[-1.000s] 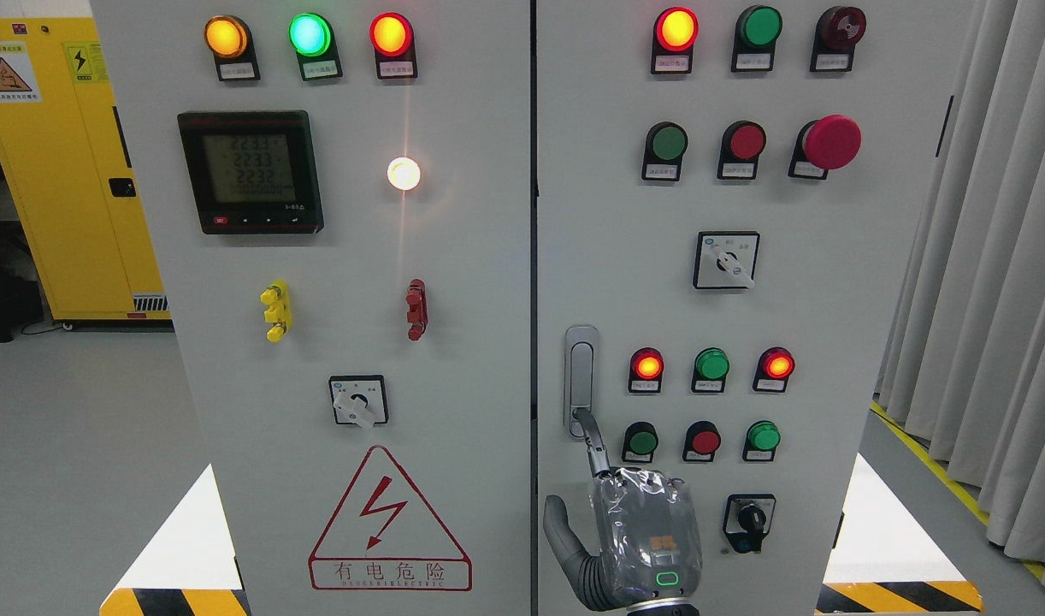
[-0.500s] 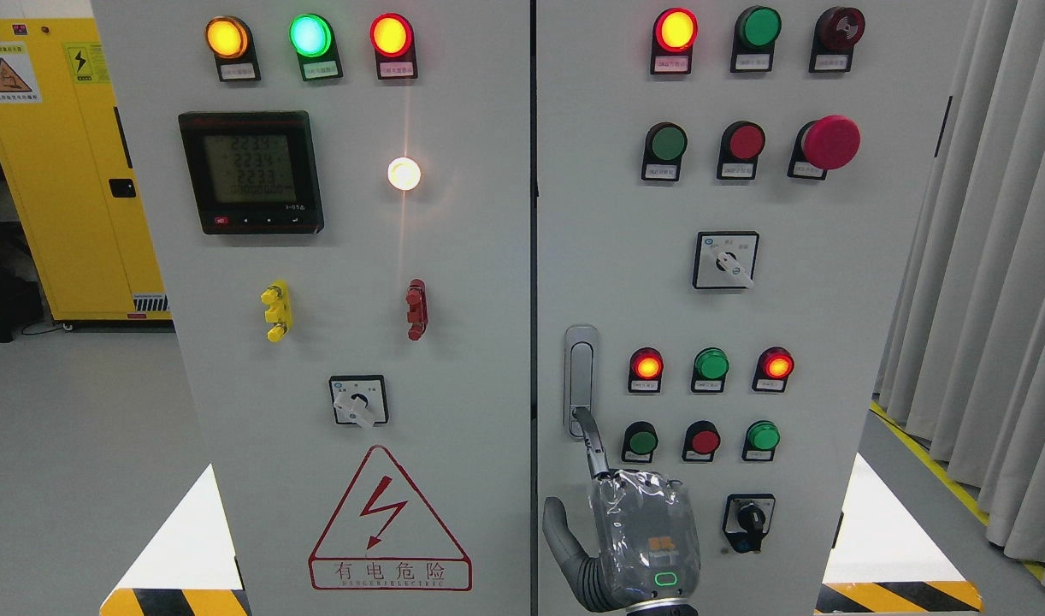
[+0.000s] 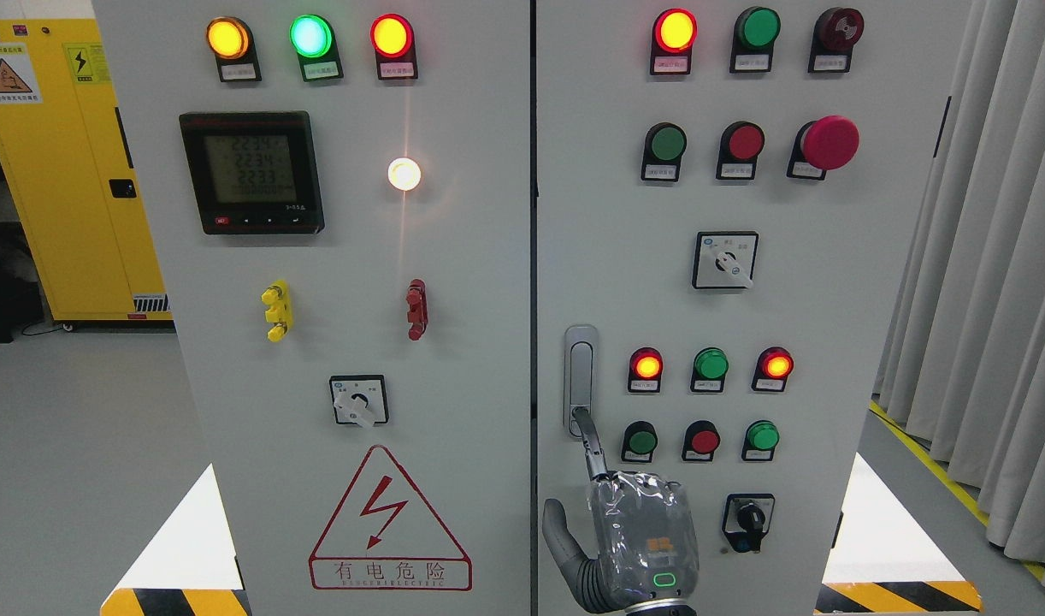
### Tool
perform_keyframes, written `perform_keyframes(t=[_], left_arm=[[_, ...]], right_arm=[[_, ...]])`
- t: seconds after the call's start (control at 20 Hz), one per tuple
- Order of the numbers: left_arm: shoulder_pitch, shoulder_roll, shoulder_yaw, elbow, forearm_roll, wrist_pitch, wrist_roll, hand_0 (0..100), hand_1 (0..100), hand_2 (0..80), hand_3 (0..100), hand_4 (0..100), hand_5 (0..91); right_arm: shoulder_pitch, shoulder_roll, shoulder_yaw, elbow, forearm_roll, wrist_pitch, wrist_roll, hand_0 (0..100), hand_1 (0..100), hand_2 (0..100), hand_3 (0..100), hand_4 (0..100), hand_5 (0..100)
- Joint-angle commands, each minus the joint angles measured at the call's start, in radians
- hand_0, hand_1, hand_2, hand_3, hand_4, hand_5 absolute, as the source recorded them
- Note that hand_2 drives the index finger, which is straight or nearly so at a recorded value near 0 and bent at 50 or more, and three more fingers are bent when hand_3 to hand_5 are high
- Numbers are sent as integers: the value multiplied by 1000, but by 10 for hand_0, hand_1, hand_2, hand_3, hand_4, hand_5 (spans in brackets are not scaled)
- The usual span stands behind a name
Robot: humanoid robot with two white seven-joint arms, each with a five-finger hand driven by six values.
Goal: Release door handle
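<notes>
Head view shows my right hand (image 3: 634, 535) low on the right door of the cabinet (image 3: 830, 342), with its back toward the camera. One finger (image 3: 593, 445) is stretched up and its tip rests at the lower end of the door handle (image 3: 581, 376), a silver vertical lever in a recess near the door's left edge. The thumb stands out to the left, and the hand holds nothing; the other fingers I cannot see. The handle lies flush, so I judge the release is not yet finished. The risk is the fingertip catching under the lever as I pull away, which could lift the lever or swing the door. If I move to the right, my hand may also brush the green button (image 3: 640, 441) just beside the finger.
</notes>
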Motion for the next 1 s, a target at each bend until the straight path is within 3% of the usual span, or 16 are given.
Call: perform_keyframes(t=[0.0,0.95], left_arm=[[0,0,0,0,0,1,0,120,556,0,0,0,0],[0,0,0,0,0,1,0,120,556,0,0,0,0]], right_arm=[[3,1,-1,8,-1,2,22,597,411,52,1000,1000,1000],[14,3,4,10,-4,13,27,587,413,65,1000,1000,1000]])
